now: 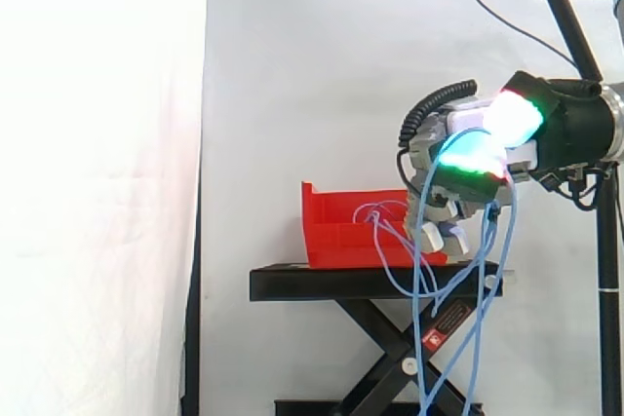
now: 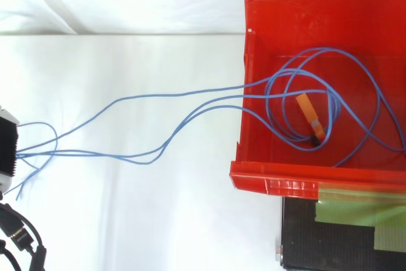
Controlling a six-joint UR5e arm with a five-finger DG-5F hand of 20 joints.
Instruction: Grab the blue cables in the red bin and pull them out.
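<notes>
A red bin (image 1: 336, 231) stands on a black stand (image 1: 370, 284). In the top view several loops of blue cable (image 2: 190, 94) lie in the bin (image 2: 279, 179) around an orange plug (image 2: 309, 116). Strands run out over the bin's left wall to my hand (image 2: 6, 147) at the left edge. In the side view my hand (image 1: 468, 158) hangs to the right of the bin, above the stand's right end. Its fingers, pads glowing green and cyan, are curled round the blue cables (image 1: 418, 319). Long loops of cable hang from the hand down past the stand.
The stand is a black scissor lift before a white curtain. A black pole with a camera (image 1: 575, 26) rises at the right behind my arm. In the top view a black surface with green tape (image 2: 342, 233) lies below the bin.
</notes>
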